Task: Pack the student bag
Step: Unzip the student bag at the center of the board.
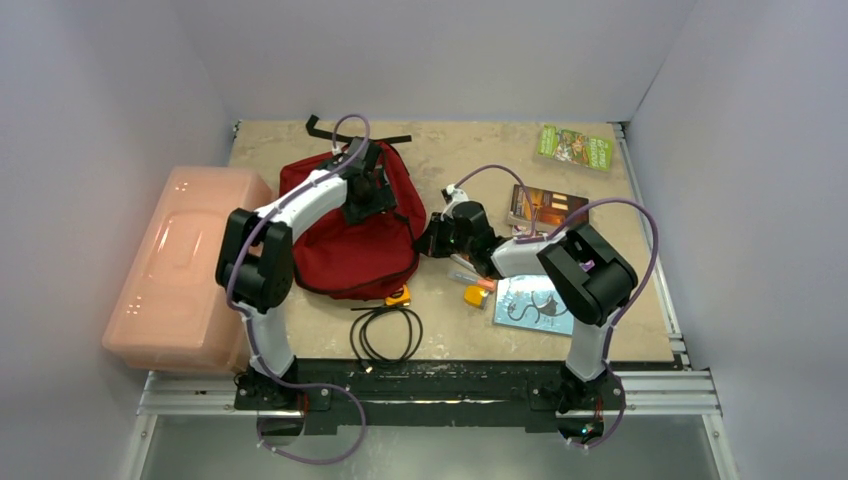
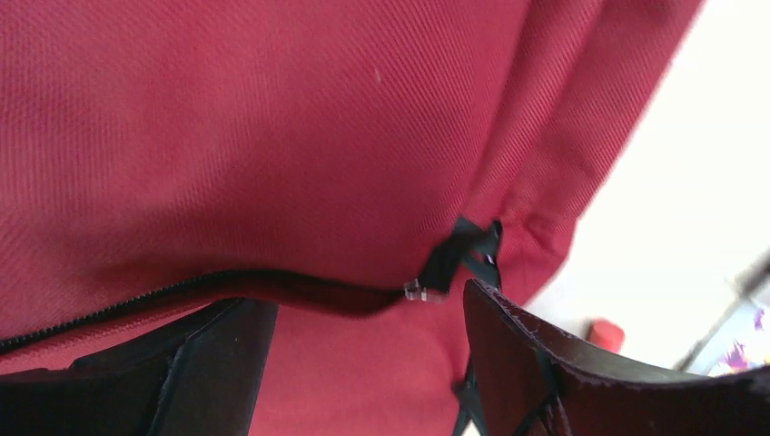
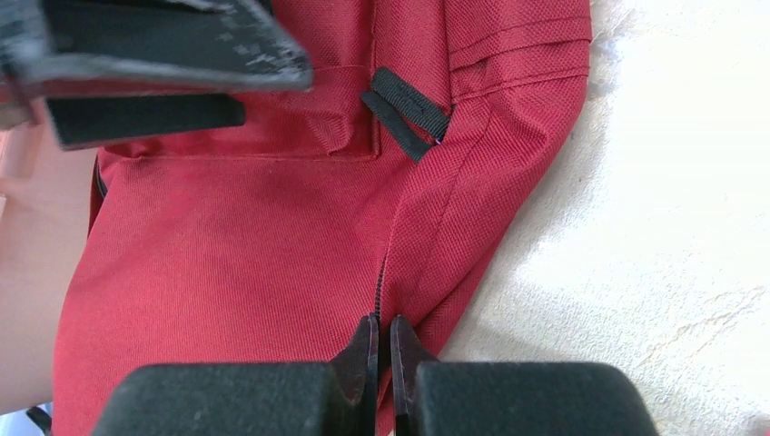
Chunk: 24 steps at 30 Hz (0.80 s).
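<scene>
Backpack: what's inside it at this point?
Its inside is covered. The backpack shows only red outer fabric and a black zipper. A green book lies outside it on the table.

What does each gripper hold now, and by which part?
Right gripper pinches the dark red fabric backpack at its side zipper seam; left gripper, open, holds nothing.

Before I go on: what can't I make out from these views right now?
- Right wrist view: whether the shut right gripper pinches a zipper pull or only fabric of the bag; its own fingertips hide the spot.
- Top view: the small orange items are too small to identify and lie partly under the right arm.
- Left wrist view: the coloured things at the right edge are blurred and cut off.
- All views: the bag's inside is covered by fabric.
</scene>
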### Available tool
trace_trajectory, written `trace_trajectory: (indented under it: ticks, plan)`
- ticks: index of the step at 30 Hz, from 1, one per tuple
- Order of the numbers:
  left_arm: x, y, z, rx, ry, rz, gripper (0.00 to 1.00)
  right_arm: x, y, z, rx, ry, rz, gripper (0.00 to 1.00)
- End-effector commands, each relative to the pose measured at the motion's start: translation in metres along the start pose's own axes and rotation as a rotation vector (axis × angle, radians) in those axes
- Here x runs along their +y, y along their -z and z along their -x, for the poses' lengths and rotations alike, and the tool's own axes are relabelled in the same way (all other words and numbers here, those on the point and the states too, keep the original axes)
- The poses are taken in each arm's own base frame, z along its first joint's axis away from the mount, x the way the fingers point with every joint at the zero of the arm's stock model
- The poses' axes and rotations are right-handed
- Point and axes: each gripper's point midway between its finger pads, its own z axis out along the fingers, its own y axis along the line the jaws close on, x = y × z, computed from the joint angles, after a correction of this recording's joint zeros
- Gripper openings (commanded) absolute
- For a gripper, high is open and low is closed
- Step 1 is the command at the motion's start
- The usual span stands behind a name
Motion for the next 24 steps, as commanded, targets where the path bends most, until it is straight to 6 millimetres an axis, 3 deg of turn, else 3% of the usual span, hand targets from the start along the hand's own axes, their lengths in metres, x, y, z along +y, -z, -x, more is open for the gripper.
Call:
trace_trajectory:
  ticks: [1,3,6,7,10,12,15,18,22,24]
  plan:
    - [0.014,-0.009,0.021,-0.048,0.046,0.145,0.73,0.005,0.009,0.023,-0.069,0.093,-0.011,0.0]
    - [0.014,-0.015,0.021,-0.041,0.026,0.15,0.63,0.003,0.013,0.034,-0.086,0.143,-0.052,0.0]
    - [0.003,-0.014,0.021,-0.034,-0.022,0.079,0.22,0.003,0.016,0.052,-0.125,0.24,-0.092,0.13]
    - [0.0,-0.012,0.02,-0.033,-0.035,0.058,0.14,0.004,0.016,0.062,-0.14,0.279,-0.106,0.18]
    - [-0.008,0.006,0.021,-0.044,-0.061,-0.019,0.03,0.013,0.016,0.096,-0.2,0.424,-0.134,0.23]
    - [-0.013,0.017,0.019,-0.031,-0.069,-0.085,0.0,0.027,0.011,0.112,-0.21,0.597,-0.094,0.26]
    - [-0.015,0.032,0.02,-0.037,-0.068,-0.142,0.0,0.023,-0.001,0.122,-0.159,0.745,-0.141,0.27]
    - [-0.016,0.039,0.02,-0.037,-0.041,-0.211,0.0,0.028,-0.009,0.118,-0.101,0.822,-0.097,0.32]
    - [-0.021,0.043,0.021,-0.012,0.012,-0.302,0.0,0.057,-0.005,0.115,-0.141,0.858,0.053,0.41]
    - [-0.025,0.047,0.023,-0.017,0.008,-0.325,0.0,0.061,-0.007,0.105,-0.113,0.855,0.103,0.42]
